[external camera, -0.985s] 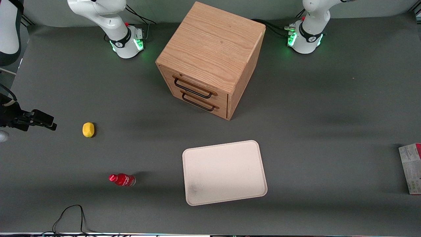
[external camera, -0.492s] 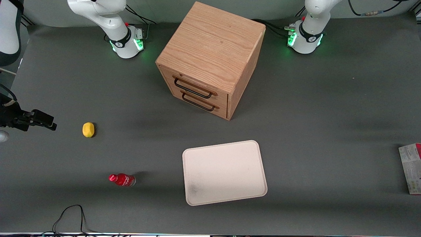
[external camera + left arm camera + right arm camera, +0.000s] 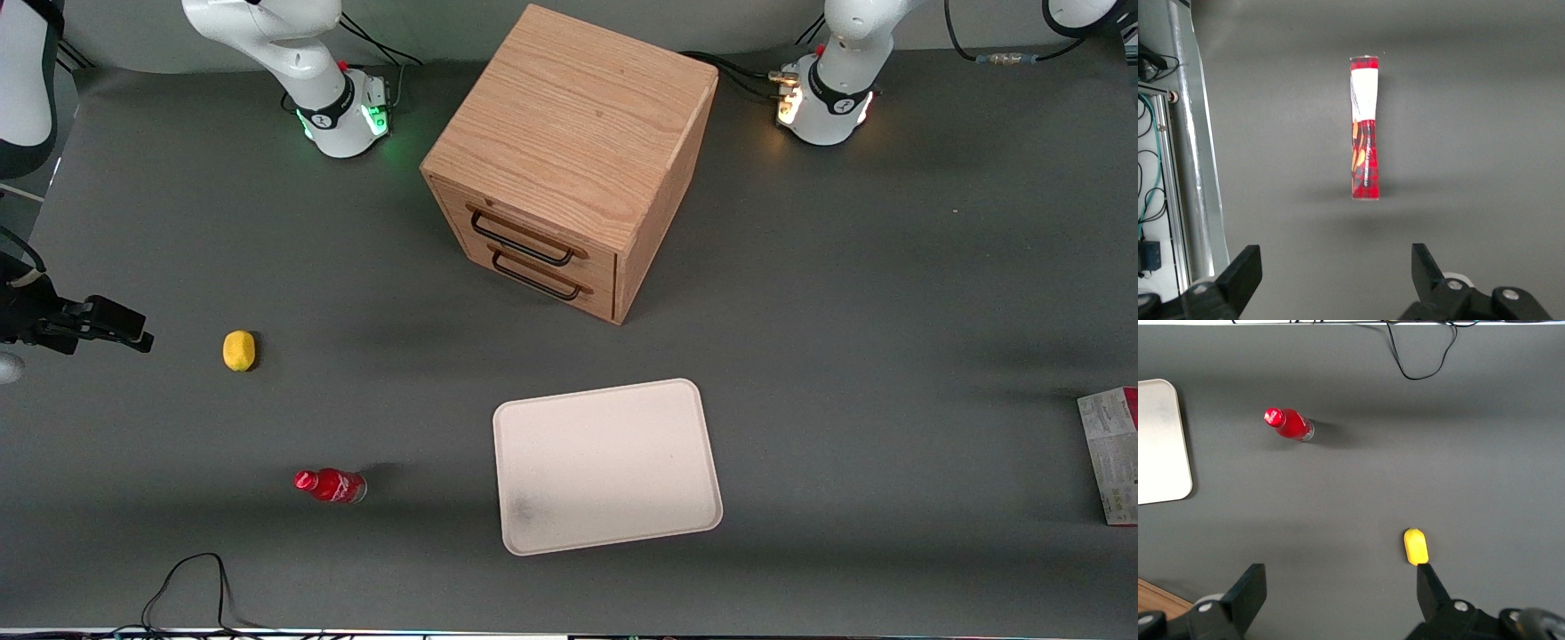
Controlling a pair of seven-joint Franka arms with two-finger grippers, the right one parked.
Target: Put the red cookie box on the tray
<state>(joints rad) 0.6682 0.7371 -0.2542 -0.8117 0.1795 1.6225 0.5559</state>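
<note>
The red cookie box (image 3: 1113,453) is cut off by the front view's edge at the working arm's end of the bench (image 3: 889,356), so only part of its pale printed face and a sliver of red show. In the left wrist view the box (image 3: 1364,128) stands on a narrow side, and its print is too small to read. The claw (image 3: 1331,283) is cropped there: only two spread fingertips (image 3: 1245,270) show, high above the box, it seems. The working arm itself is mostly out of the front view.
</note>
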